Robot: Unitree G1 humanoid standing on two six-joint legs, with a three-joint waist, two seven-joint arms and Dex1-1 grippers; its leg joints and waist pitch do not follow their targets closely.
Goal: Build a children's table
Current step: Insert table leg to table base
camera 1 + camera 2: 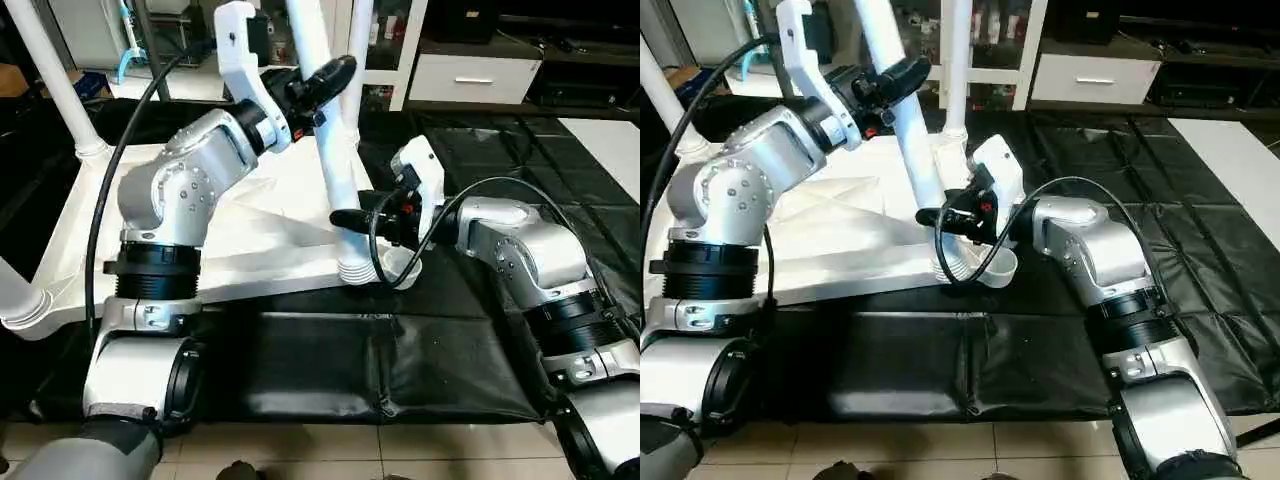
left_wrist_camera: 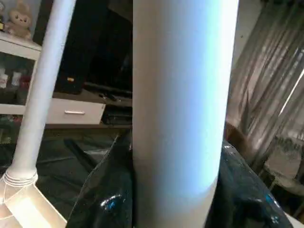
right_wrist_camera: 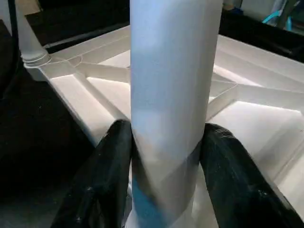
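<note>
Left eye view looks down on the white table top point(image 1: 270, 215) lying upside down on a black mat point(image 1: 440, 350), ribs facing up, with tubular legs standing in its corner sockets. One white leg point(image 1: 330, 150) rises tilted beside the nearest corner socket point(image 1: 365, 268), at the edge of the top closest to the robot's right arm. The left gripper point(image 1: 325, 85) is clamped around this leg high up, its black fingers pressed to either side of the tube. The right gripper point(image 1: 355, 218) holds the same leg low down, just above the ribbed lower end of the tube. Left wrist view shows the tube running up between two glossy black fingers point(image 2: 102, 190) that touch it on both sides, with another leg point(image 2: 40, 95) standing beyond in its own socket. Right wrist view shows the same kind of grip: two black fingers point(image 3: 102, 175) hug the tube, and behind it the ribbed underside of the top spreads out, with a further leg point(image 3: 26, 40) seated in a far corner. In the head views a leg point(image 1: 55, 85) stands at the far left corner, another socket point(image 1: 20, 300) sits at the near left corner, and a leg point(image 1: 952, 60) rises behind the held one. A black cable point(image 1: 105, 190) loops over the left forearm. White cupboards point(image 1: 470, 75) stand beyond the mat.
</note>
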